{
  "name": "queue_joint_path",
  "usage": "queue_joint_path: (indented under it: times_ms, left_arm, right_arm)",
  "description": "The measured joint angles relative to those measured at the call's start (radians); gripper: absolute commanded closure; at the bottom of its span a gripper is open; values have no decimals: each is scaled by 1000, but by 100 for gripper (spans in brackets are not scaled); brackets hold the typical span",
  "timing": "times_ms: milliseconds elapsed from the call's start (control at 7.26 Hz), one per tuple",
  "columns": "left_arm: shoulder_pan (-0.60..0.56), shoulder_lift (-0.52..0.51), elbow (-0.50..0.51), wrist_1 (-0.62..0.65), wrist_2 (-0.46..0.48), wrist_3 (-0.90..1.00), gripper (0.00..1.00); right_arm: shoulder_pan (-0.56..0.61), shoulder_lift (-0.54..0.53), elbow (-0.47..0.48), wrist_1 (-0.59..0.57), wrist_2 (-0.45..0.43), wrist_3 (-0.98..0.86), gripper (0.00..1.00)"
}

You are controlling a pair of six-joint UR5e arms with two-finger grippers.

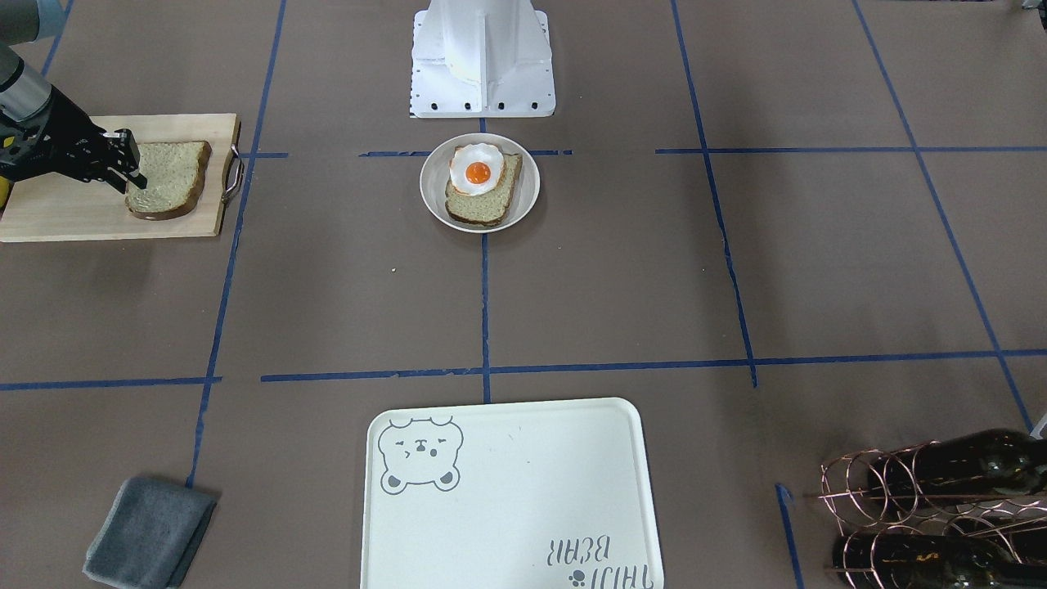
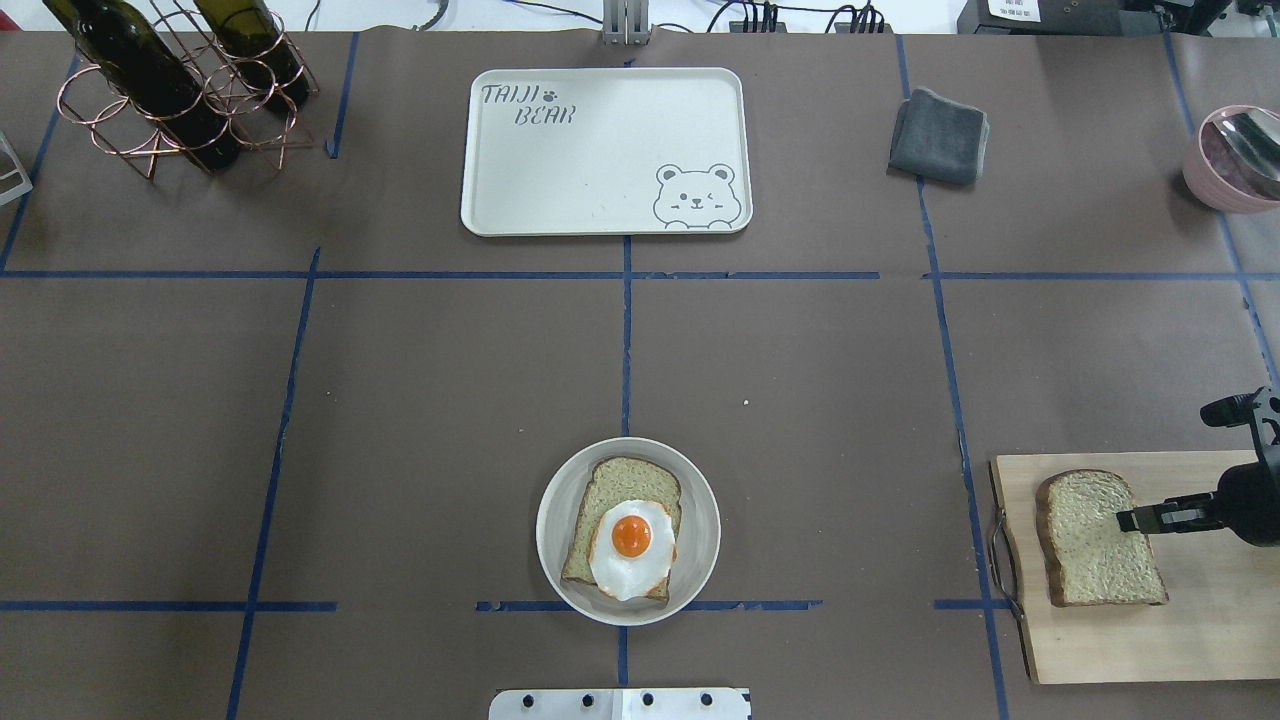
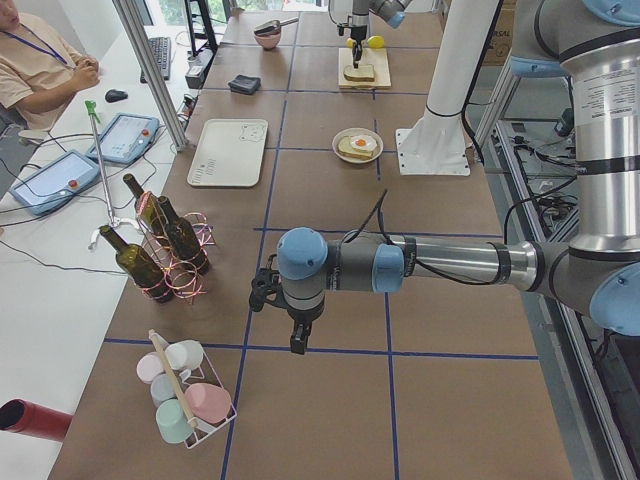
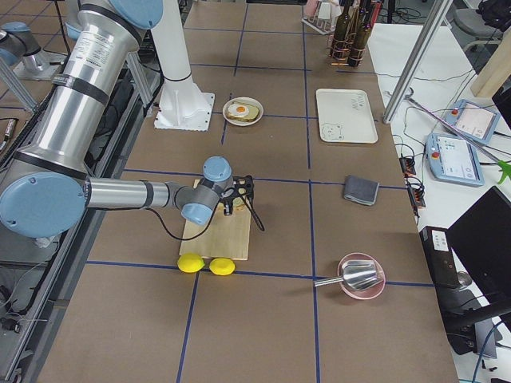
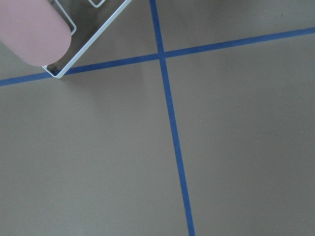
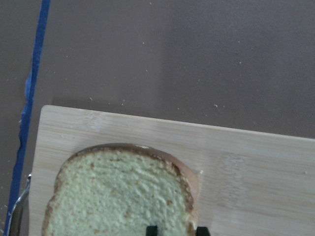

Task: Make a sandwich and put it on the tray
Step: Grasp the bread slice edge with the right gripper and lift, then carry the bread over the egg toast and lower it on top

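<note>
From the operators' side, the right gripper (image 1: 131, 168) is down on the loose bread slice (image 1: 172, 176). That slice lies flat on the cutting board (image 1: 65, 213) at the bench's right end, by the robot's edge. The half-made sandwich (image 1: 478, 209), one slice under a fried egg (image 1: 477, 170), sits on its plate (image 1: 432, 200) midway along the robot's edge, and the tray (image 1: 523, 491) waits at the operators' edge. I'd say the step in hand is fetching the top slice. Next it calls for a firm pinch, a lift, and a carry to the plate with the slice squared over the egg. Overhead adds a pink bowl (image 2: 1215, 190) near the far right corner, which the front view crops. Only the left-end view shows the left gripper (image 3: 297, 342), hanging near a rack of cups (image 3: 190, 395) towards the left end; how its fingers stand I cannot tell. The right-end view best shows two yellow lemons (image 4: 206, 264) by the board. The left wrist sees just tape lines, one pink cup and a corner of the wire rack. The right wrist comes closest: fingers (image 6: 152, 230) a narrow gap apart, straddling the slice's crust. Whether they grip it I cannot tell.
</note>
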Motion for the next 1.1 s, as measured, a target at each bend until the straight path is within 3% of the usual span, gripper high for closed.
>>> queue_joint_path:
  times_ms: [551,1102]
  left_arm:
    - [0,0,-2,0,0,0,0]
    - [0,-1,-2,1,0,0,0]
  right_arm:
    - [3,-1,7,29,17,-3,100]
    - [40,76,91,36,160,16,100]
